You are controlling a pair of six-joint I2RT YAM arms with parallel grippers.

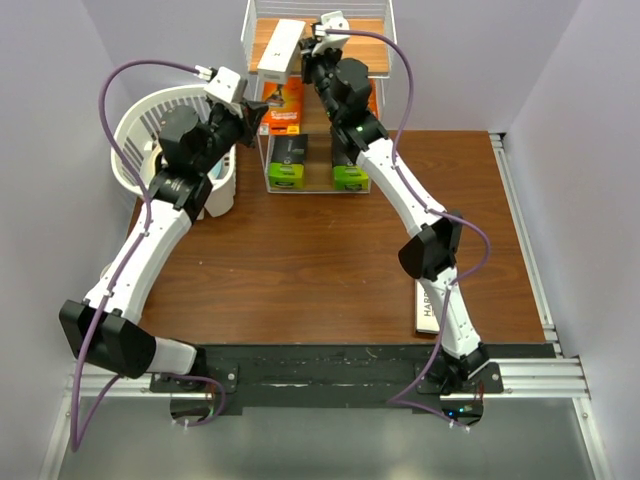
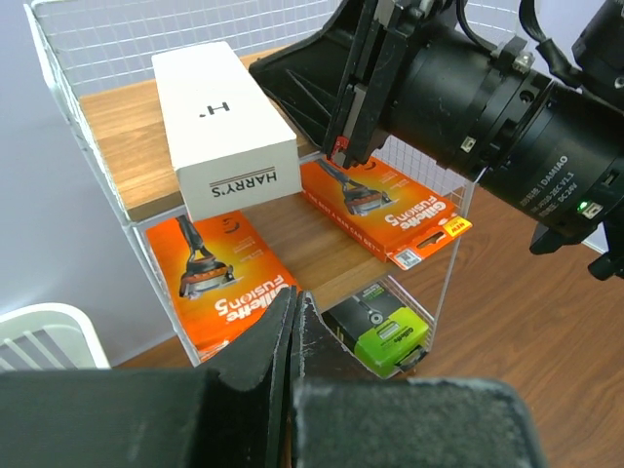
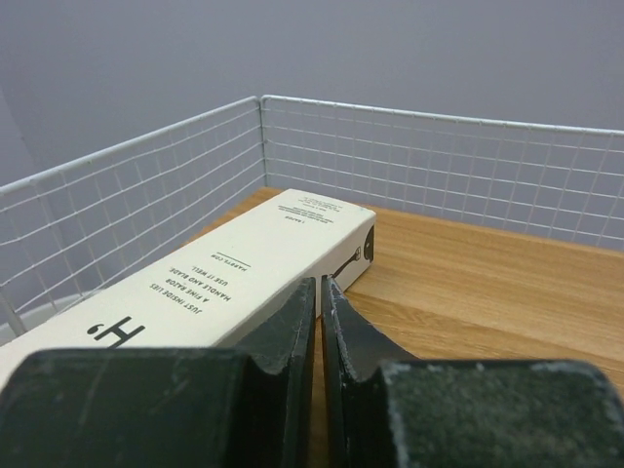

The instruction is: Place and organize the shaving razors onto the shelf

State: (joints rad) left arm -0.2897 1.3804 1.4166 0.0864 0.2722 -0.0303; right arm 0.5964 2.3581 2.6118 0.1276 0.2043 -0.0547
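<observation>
The shelf (image 1: 378, 60) stands at the table's far edge. One long white razor box (image 1: 281, 48) lies on its top board (image 3: 487, 283), with two orange packs (image 2: 229, 278) (image 2: 385, 200) on the middle board and black-and-green packs (image 1: 287, 160) (image 1: 350, 172) on the bottom. A second white box (image 1: 427, 305) lies on the table, half hidden by the right arm. My right gripper (image 3: 319, 285) hovers over the top board, just right of the white box (image 3: 244, 263), jaws a sliver apart and empty. My left gripper (image 2: 295, 297) is shut and empty, in front of the shelf's left side.
A white slatted basket (image 1: 140, 130) sits at the far left beside the left arm. White wire rails (image 3: 439, 166) fence the back and sides of the top board. The right arm reaches in front of the shelf's right half.
</observation>
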